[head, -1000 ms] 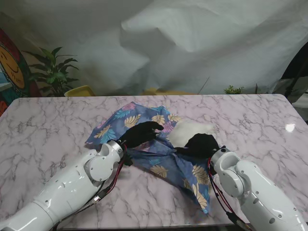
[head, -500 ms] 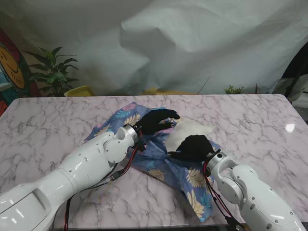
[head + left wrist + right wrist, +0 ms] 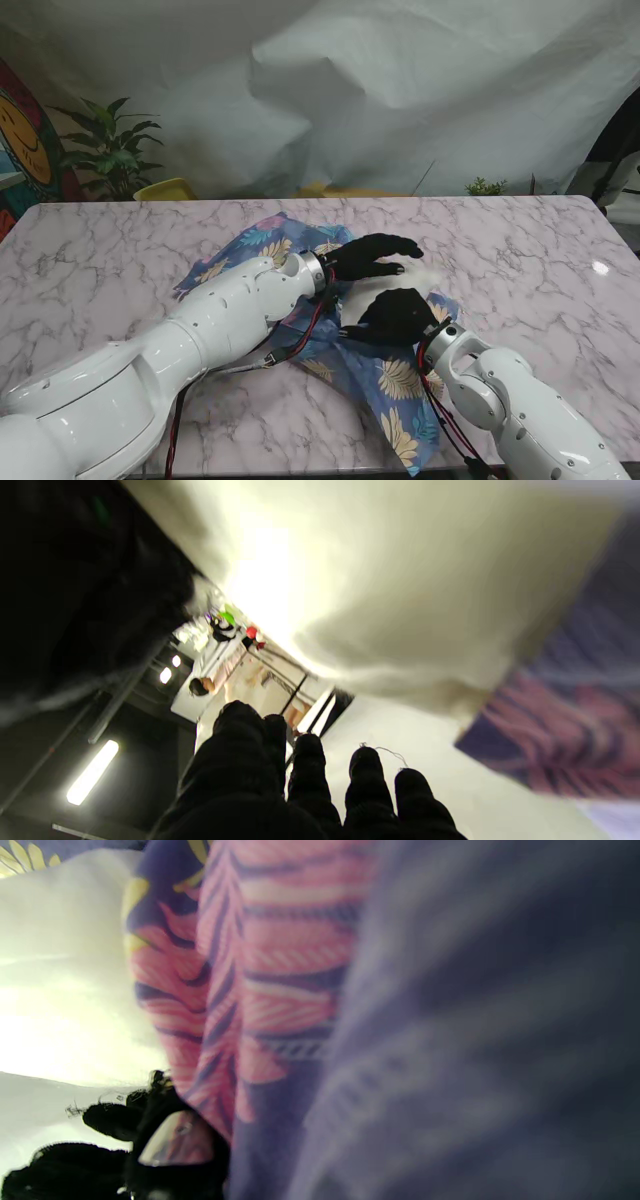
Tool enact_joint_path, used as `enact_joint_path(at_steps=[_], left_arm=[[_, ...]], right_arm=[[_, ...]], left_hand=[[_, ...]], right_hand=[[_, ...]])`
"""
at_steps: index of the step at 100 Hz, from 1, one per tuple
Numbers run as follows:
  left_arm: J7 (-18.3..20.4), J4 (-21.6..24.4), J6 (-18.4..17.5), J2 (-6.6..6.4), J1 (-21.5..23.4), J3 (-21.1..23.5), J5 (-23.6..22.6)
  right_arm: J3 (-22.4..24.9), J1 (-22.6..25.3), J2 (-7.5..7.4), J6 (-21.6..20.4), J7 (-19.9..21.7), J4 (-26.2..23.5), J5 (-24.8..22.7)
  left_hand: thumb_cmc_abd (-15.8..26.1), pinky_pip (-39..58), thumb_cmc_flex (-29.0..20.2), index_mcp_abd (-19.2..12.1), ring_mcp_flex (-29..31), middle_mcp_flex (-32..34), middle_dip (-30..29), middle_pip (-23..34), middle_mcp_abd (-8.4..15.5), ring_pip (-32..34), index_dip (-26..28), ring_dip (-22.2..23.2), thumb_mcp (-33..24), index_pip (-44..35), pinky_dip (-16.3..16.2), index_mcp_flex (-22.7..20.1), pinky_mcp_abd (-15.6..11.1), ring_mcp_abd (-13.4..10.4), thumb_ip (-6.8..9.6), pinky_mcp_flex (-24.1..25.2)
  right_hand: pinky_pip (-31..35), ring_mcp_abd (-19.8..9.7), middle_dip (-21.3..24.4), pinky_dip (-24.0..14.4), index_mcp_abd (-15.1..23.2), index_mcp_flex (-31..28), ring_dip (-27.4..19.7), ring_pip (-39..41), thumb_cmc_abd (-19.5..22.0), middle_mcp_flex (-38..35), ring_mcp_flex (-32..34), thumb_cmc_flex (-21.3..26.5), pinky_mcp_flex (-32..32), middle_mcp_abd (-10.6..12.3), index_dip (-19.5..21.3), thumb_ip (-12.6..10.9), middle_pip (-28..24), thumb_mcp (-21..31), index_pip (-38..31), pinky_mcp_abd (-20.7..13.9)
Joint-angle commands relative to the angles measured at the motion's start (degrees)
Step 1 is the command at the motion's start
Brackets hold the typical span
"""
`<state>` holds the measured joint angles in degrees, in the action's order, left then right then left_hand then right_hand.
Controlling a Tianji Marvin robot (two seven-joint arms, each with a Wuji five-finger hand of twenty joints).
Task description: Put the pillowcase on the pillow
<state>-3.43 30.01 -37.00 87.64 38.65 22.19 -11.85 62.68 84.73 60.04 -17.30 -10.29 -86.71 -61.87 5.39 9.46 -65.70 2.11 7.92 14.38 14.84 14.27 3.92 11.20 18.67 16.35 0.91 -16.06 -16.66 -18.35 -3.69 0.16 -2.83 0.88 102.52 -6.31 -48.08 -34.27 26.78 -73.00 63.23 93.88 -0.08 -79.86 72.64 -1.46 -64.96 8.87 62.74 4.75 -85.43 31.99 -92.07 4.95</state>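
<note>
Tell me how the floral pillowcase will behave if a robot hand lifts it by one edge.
The floral pillowcase would probably droop rather than hold shape: it lies rumpled in folds on the marble table. It looks thin, so likely light. It would likely slide over the white pillow without dragging it, though that is a guess.

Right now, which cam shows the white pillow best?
Stand view: the pillow sits in context, partly wrapped by the pillowcase, left hand over it. Left wrist shows only a blurred close-up of it; right wrist a bright sliver.
</note>
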Motion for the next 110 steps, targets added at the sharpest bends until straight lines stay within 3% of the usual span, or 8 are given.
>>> enact_joint_path(at_steps=[1,24,39,48,59,69,82,110], left_arm=[[2.0,0.2,-0.4,-0.29,0.4,-0.7,-0.2],[9.7,3.3,-0.9,-4.86,2.0,-1.9,1.5],[12.8,5.0,-0.9,-7.56,3.3,-1.9,2.3],[14.7,2.6,-2.3,-7.21,3.6,-2.0,3.8],[16.5,-1.0,-4.2,-6.21,3.9,-1.9,5.2],[17.5,-3.1,-5.7,-5.6,3.9,-1.9,5.6],[18.9,-4.2,-5.9,-5.42,4.1,-1.4,6.5],[19.9,-4.5,-6.3,-5.48,4.4,-1.3,7.2]], right_arm=[[0.7,0.4,0.17,0.3,-0.2,0.2,0.3],[3.3,1.2,0.44,2.4,3.4,-0.2,3.5],[6.3,2.3,0.35,4.3,16.9,-1.5,16.9],[7.0,1.8,0.23,4.2,23.6,-0.4,28.4],[7.1,0.5,-0.34,6.3,32.4,1.4,41.4],[7.4,-0.8,-0.86,9.7,39.6,3.3,51.1],[8.3,-1.7,-1.36,14.7,44.5,4.0,54.5],[8.0,-2.8,-3.87,19.1,48.9,-1.1,33.5]], left_hand=[[2.4,-1.6,-5.1,-0.7,1.1,-0.4,-0.9,-0.6,1.2,-1.0,-0.2,-0.4,0.3,0.6,-1.5,0.3,-2.9,-1.8,-0.09,-0.3],[1.7,1.4,-8.2,0.0,4.6,1.6,-1.0,-0.2,-0.1,0.2,-0.2,-0.4,0.7,-0.7,-2.7,-0.7,-3.5,-1.0,-0.86,-1.1],[1.6,6.2,-8.2,0.2,5.7,2.2,-1.1,-0.2,-0.6,0.7,-0.5,-0.4,0.8,-1.4,-3.2,-0.8,-2.8,-0.4,-0.96,-0.8],[1.7,7.2,-8.2,0.2,6.2,2.3,-1.1,-0.1,-0.5,1.0,-0.5,-0.2,1.1,-1.6,-3.1,-0.9,-2.9,-0.1,-0.96,-1.1],[1.7,9.5,-8.2,0.2,6.2,2.4,-0.9,0.0,-0.6,1.1,-0.4,0.0,1.0,-2.0,-3.0,-0.9,-2.9,0.0,-0.89,-0.6],[1.8,10.0,-8.2,0.2,6.4,2.5,-0.8,0.1,-0.5,1.3,-0.4,0.0,1.2,-2.2,-2.8,-1.0,-3.0,-0.1,-0.95,-0.8],[1.7,11.2,-8.2,0.3,6.7,2.7,-0.8,0.2,-0.8,1.4,-0.4,0.1,1.3,-2.4,-2.9,-1.0,-2.8,0.1,-0.93,-1.0],[1.5,16.8,-8.2,0.4,7.6,3.1,-0.6,0.4,-0.8,2.0,-0.5,0.4,1.4,-3.0,-3.2,-1.2,-2.3,0.5,-0.97,-0.5]], right_hand=[[5.9,-1.5,-0.6,0.8,2.9,-3.4,0.3,9.7,0.3,-3.2,2.9,-2.8,-2.4,-7.5,1.3,0.4,-6.2,1.3,-4.0,-3.4],[-1.0,-2.2,1.5,5.4,3.0,-3.3,-6.6,7.2,0.5,-3.3,3.0,-2.1,-1.2,-5.4,-0.2,0.6,-1.5,-0.1,-1.6,-1.2],[-23.2,-1.0,13.1,14.0,3.9,-2.6,-23.3,-25.7,-8.1,-3.4,3.3,1.4,13.2,2.8,-7.0,1.6,24.5,6.7,10.4,1.6],[-35.5,1.2,16.4,11.7,1.8,4.0,-32.1,-51.9,-13.2,0.8,2.3,3.9,25.0,0.9,-7.1,2.6,37.5,10.9,13.5,5.5],[-39.3,4.3,17.9,13.5,-0.2,9.4,-33.1,-61.1,-12.6,4.4,0.1,4.9,26.5,-2.5,-5.7,2.8,42.6,9.9,13.8,8.5],[-34.1,7.5,18.0,18.3,-2.8,11.3,-31.0,-56.0,-11.9,3.1,2.5,4.8,18.9,-5.8,-5.4,2.5,41.8,8.0,14.4,9.9],[-18.3,5.9,17.4,20.8,-5.9,10.9,-25.6,-26.6,-11.1,0.6,3.0,3.5,4.4,-8.5,-8.9,2.4,40.0,5.9,18.4,12.0],[-2.2,-8.1,22.5,14.2,-9.2,15.4,-18.0,-7.9,-4.0,-3.8,3.4,0.8,-0.5,-9.4,-26.3,0.8,45.4,-5.3,36.4,-1.9]])
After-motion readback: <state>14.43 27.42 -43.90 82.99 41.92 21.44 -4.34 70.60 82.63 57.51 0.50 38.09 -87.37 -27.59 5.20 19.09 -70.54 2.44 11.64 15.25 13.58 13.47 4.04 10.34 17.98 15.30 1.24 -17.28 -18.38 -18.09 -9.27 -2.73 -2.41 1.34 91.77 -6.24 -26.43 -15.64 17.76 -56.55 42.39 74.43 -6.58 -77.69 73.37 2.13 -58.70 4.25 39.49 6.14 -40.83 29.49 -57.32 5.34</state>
